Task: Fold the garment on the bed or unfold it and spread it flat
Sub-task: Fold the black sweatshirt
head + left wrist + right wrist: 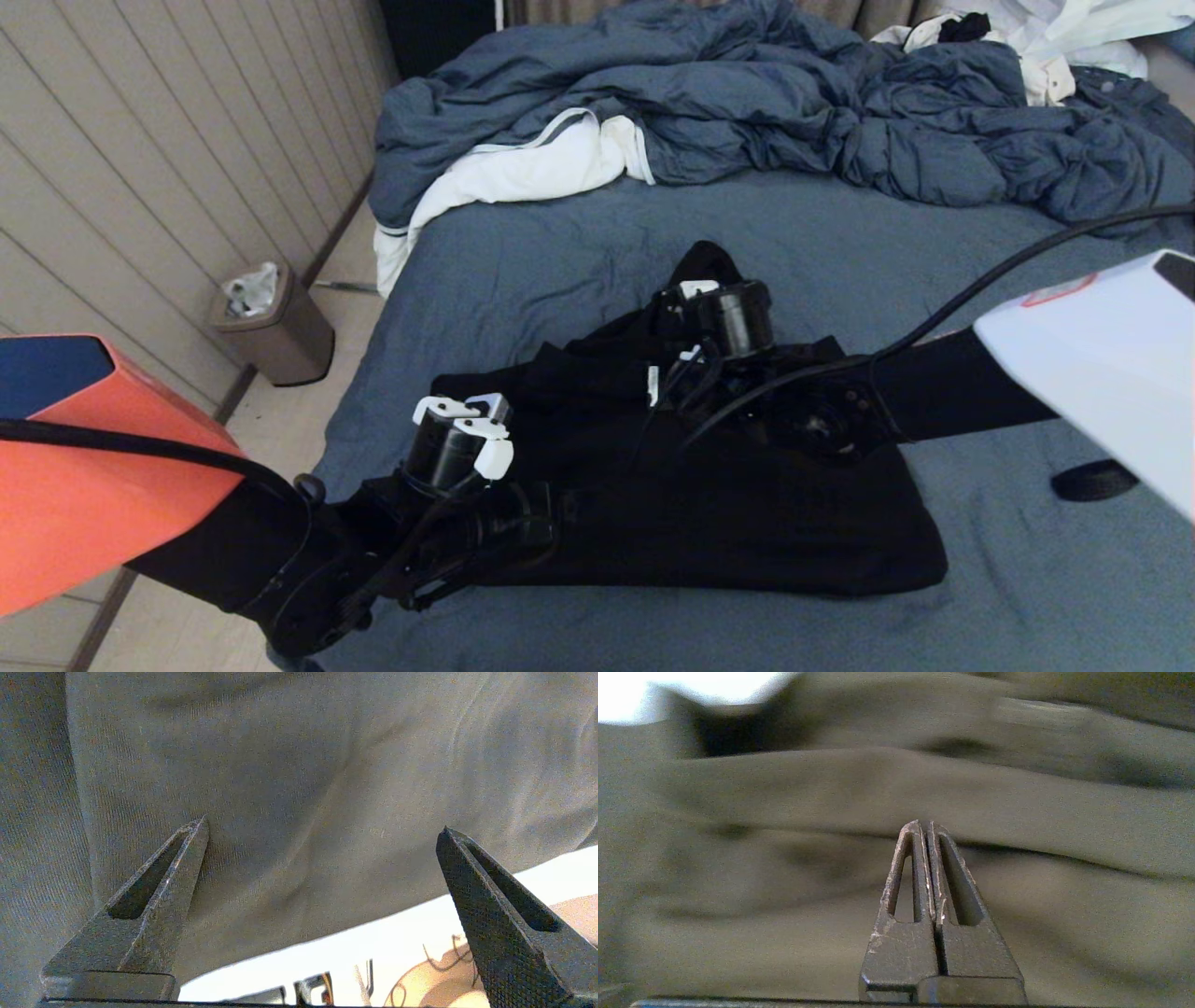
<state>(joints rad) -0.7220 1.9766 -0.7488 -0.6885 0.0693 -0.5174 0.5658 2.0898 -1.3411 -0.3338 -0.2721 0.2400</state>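
The black garment [747,504] lies mostly flat, rumpled at its far side, on the blue-grey bed [560,243], near its front edge. My left arm reaches in from the lower left, its wrist [457,443] over the garment's near left part. In the left wrist view my left gripper [322,827] stands wide open, both fingertips [198,828] against the cloth [299,765]. My right arm comes in from the right, its wrist [738,317] above the garment's far side. My right gripper [924,823] is shut, its tips at a fold of the garment [896,779], with no cloth seen between them.
A puffy blue-grey duvet [747,103] with white lining [532,168] is bunched at the bed's far end, white clothing [1055,37] behind it. A small black round thing [1092,481] lies on the sheet at right. A brown bin [275,327] stands on the floor left of the bed.
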